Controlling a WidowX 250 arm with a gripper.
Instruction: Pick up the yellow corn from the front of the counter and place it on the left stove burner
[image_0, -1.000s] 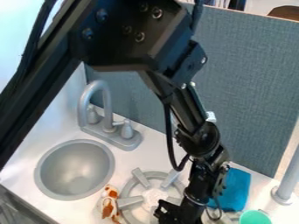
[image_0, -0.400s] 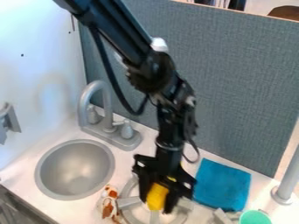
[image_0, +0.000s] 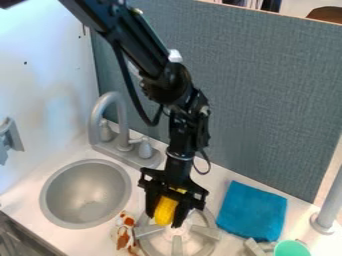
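Jaws of the gripper (image_0: 166, 219) clasped the yellow toy (image_0: 165, 209). It seemed light and stiff, best taken around its middle.

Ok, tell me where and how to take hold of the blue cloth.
Come straight down from above and pinch the blue cloth near its middle, bunching up a fold. It lies flat and spread out, with no part standing up, so coming from the side would probably find little to close on.

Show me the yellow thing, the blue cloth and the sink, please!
Yellow thing (image_0: 165, 210): camera view, middle of its visible side.
Blue cloth (image_0: 252, 211): camera view, middle of its top.
Sink (image_0: 87, 192): camera view, bare inside of its bowl.
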